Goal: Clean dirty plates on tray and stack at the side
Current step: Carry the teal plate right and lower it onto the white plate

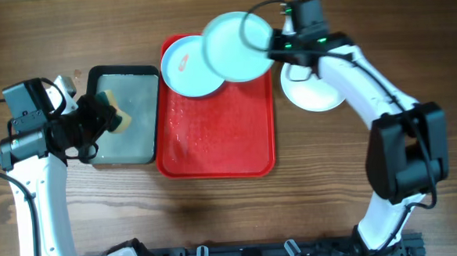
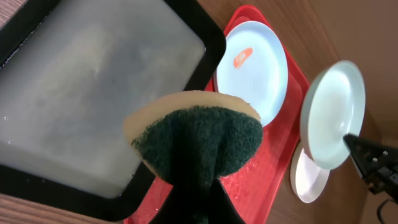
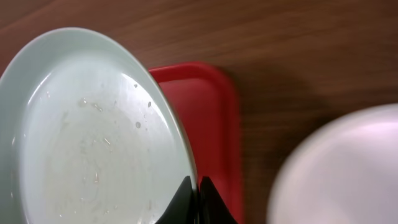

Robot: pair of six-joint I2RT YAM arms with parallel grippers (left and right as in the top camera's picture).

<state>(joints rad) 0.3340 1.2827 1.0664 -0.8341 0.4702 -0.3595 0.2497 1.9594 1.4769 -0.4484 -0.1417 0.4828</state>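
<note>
My right gripper (image 1: pixel 272 46) is shut on the rim of a light teal plate (image 1: pixel 237 46) and holds it tilted above the red tray's (image 1: pixel 218 152) far right corner; it fills the left half of the right wrist view (image 3: pixel 93 137), wet with droplets. A white plate with a red smear (image 1: pixel 188 67) lies on the tray's far left, also in the left wrist view (image 2: pixel 255 68). A clean white plate (image 1: pixel 314 90) rests on the table right of the tray. My left gripper (image 1: pixel 95 119) is shut on a yellow-green sponge (image 2: pixel 196 140) over the grey tray.
A black-rimmed grey tray (image 1: pixel 132 153) holding cloudy water sits left of the red tray, touching it. The red tray's near half is wet and bare. Wooden table (image 1: pixel 325 185) extends to the right and front.
</note>
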